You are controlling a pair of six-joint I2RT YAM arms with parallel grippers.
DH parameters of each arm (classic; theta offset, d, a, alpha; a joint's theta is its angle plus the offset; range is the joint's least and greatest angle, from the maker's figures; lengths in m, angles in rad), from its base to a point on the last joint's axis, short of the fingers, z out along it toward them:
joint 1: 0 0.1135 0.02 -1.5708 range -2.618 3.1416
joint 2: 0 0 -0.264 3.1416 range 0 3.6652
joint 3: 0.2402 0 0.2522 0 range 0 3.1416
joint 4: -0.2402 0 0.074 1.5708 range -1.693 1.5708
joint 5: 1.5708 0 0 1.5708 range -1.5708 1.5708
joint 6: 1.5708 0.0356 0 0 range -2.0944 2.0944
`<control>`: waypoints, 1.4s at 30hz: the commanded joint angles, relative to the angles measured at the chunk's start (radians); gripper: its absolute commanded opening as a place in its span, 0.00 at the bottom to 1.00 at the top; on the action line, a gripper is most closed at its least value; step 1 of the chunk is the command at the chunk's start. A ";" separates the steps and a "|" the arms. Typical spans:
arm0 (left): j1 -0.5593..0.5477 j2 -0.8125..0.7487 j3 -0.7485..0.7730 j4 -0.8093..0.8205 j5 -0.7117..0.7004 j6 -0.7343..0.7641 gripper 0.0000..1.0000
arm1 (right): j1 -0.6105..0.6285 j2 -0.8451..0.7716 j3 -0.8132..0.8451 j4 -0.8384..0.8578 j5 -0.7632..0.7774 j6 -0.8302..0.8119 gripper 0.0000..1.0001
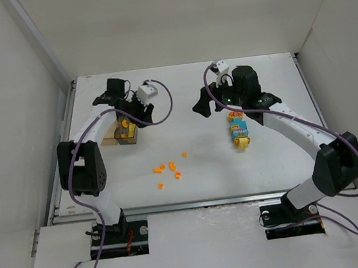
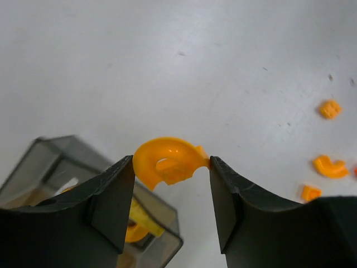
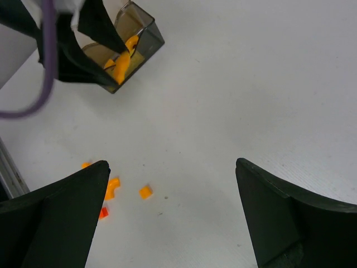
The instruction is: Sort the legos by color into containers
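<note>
Top external: left arm [image 1: 81,151] reaches forward, jaws pinching orange piece [image 2: 167,162].

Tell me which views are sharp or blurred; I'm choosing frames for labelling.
Top external: even, soft light, faint shadows, loose orange pieces tiny. Left wrist: orange curved piece sharp, the fingers dark and featureless. Right wrist: near cable blurred, table evenly lit, no glare.
</note>
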 commanded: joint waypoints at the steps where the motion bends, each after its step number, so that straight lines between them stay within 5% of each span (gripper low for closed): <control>1: 0.052 -0.132 -0.040 0.285 -0.084 -0.363 0.17 | -0.003 -0.023 -0.005 0.025 0.032 0.014 1.00; 6: 0.089 -0.120 -0.060 0.331 -0.344 -0.489 0.17 | -0.003 -0.014 -0.005 0.025 0.022 0.014 1.00; 13: 0.098 -0.088 -0.104 0.358 -0.417 -0.457 0.32 | -0.003 -0.014 -0.005 0.025 0.022 0.014 1.00; 21: 0.099 -0.078 -0.124 0.377 -0.462 -0.466 0.58 | -0.003 -0.014 -0.014 0.025 0.013 0.005 1.00; 28: 0.099 -0.078 -0.135 0.372 -0.462 -0.450 1.00 | -0.003 -0.014 -0.014 0.025 0.004 0.005 1.00; 36: 0.080 -0.170 -0.096 0.286 -0.401 -0.370 1.00 | 0.038 0.009 -0.023 -0.007 0.079 -0.027 1.00; 42: 0.080 -0.253 -0.110 0.219 -0.523 -0.455 1.00 | 0.173 0.101 0.033 -0.157 0.260 -0.052 1.00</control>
